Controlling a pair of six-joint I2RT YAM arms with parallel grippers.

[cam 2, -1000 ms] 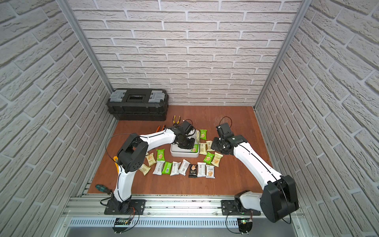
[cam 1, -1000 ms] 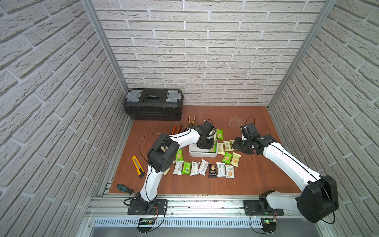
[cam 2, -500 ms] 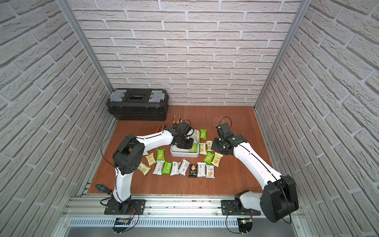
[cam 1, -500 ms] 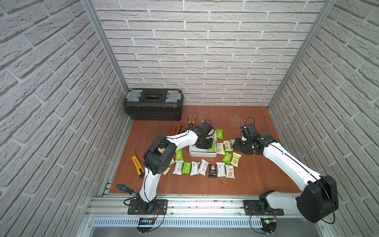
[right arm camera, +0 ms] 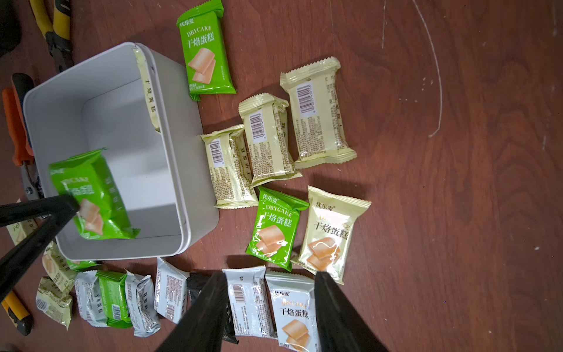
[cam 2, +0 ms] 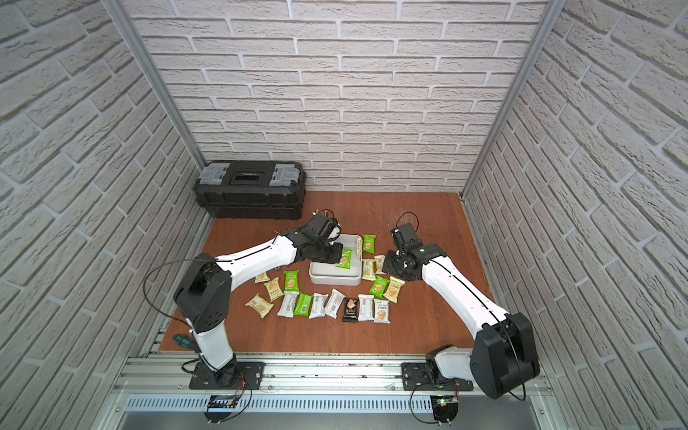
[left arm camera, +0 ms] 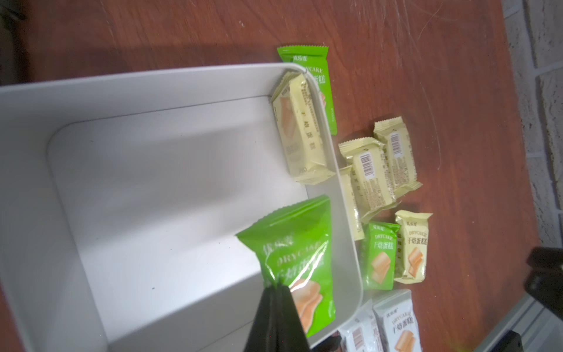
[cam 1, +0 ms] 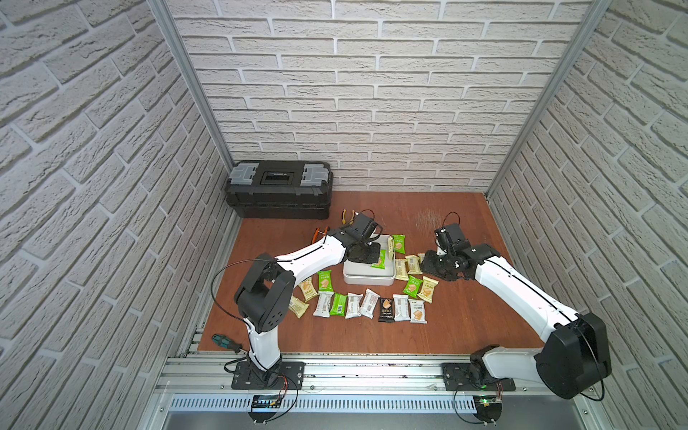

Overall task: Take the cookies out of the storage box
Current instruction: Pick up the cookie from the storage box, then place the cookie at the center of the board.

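Two packets are not yet on the desk (right arm camera: 457, 213). The left fingers (left arm camera: 274, 323) are clamped together on a green packet (left arm camera: 292, 253), which hangs above the inside of the box (left arm camera: 122, 82), near one wall. A pale yellow packet (left arm camera: 301, 137) stands on edge inside the box, leaning against that same wall. The other packets lie on the desk around the box. The right fingers (right arm camera: 335, 307) stand apart, holding nothing, above packets beside the box.

Probable faults from this position:
- The wrapper looks glossy and crumpled, so it may slip free and drop back into the box.
- If carried out too low, the hanging packet may catch the wall and shift the box.
- The yellow packet sits tight to the wall, so fingers may strike the rim.
- The desk is crowded, so the packet may land on others.
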